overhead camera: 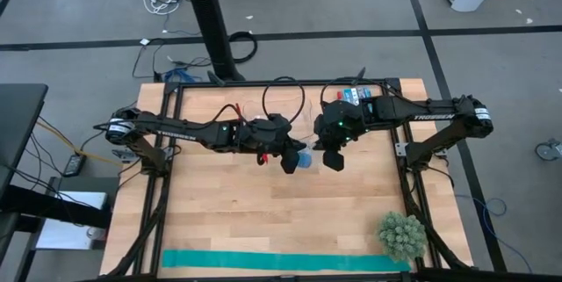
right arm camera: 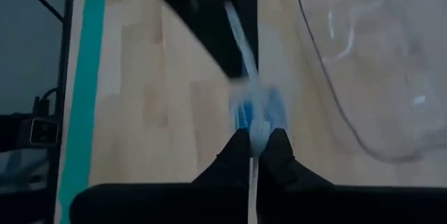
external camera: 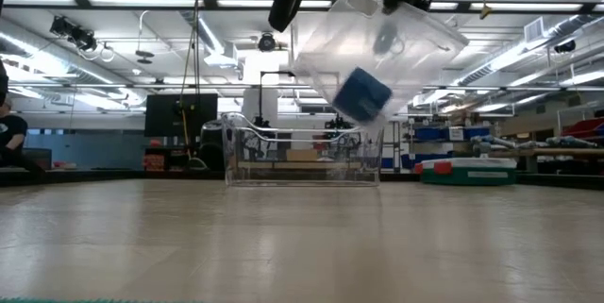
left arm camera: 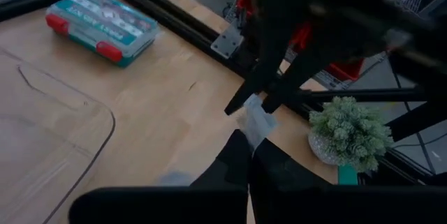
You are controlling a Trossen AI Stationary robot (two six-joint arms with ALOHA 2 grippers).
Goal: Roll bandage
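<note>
A small royal-blue bandage roll [external camera: 363, 93] lies inside a clear plastic bag [external camera: 406, 48] that both grippers hold in the air above mid-table. The roll hangs in the bag's lower part and shows blurred through the plastic in the right wrist view [right arm camera: 262, 109]. My left gripper [overhead camera: 288, 161] is shut on the bag's left side. My right gripper [overhead camera: 334, 160] is shut on its right side. The roll shows as a blue spot [overhead camera: 303, 160] between them. My left gripper pinches the thin clear film of the bag [left arm camera: 255, 121] between its two fingers, coming from above on the bag's left side. The bag is lifted clear of the table. My right gripper pinches the bag's thin clear film between its two fingers, from above on the bag's right side. The bag hangs below, clear of the table.
A clear container [external camera: 302, 157] stands on the table behind the held bag. A teal-green strip [overhead camera: 281, 262] lies along the near edge. A small green plant [overhead camera: 402, 235] stands near right. A green parts case [left arm camera: 101, 25] lies at the far right.
</note>
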